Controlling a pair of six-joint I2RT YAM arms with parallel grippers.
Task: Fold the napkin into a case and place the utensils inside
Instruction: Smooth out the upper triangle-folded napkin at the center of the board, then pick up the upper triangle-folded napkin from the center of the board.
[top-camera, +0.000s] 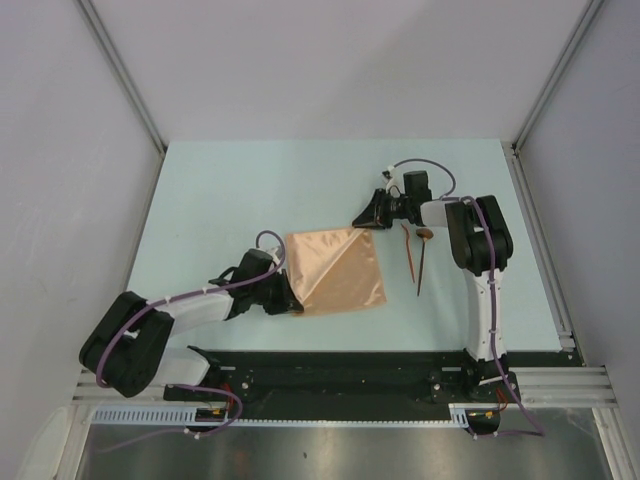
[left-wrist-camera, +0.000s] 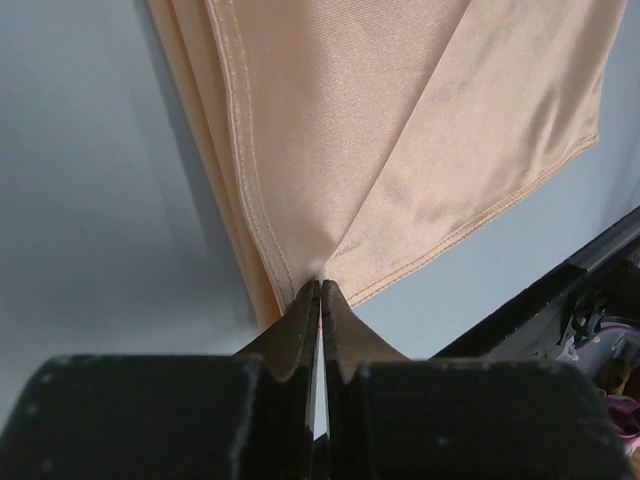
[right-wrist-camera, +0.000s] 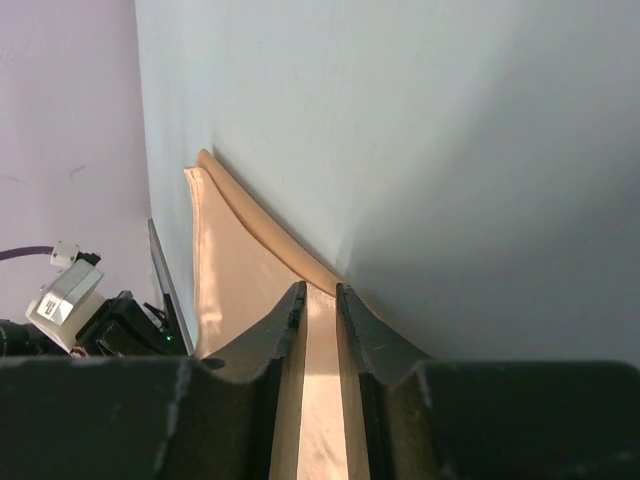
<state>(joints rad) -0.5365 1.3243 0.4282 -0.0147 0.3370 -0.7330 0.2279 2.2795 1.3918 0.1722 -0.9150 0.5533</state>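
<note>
The peach-orange napkin (top-camera: 335, 272) lies spread as a square in the middle of the table, with a diagonal crease running between my two grippers. My left gripper (top-camera: 292, 297) is shut on its near-left corner; in the left wrist view the jaws (left-wrist-camera: 320, 287) meet on the hemmed cloth (left-wrist-camera: 400, 120). My right gripper (top-camera: 362, 222) is letting go of the far-right corner, its jaws (right-wrist-camera: 319, 292) slightly parted. To the right of the napkin lie the utensils, a reddish-brown spoon (top-camera: 421, 262) and a slimmer stick (top-camera: 407, 248), untouched. No folded case shows.
The pale green table (top-camera: 250, 190) is fenced by grey walls on three sides. A black rail (top-camera: 330, 360) carrying the arm bases runs along the near edge. My right arm's forearm (top-camera: 480, 240) stands just right of the utensils.
</note>
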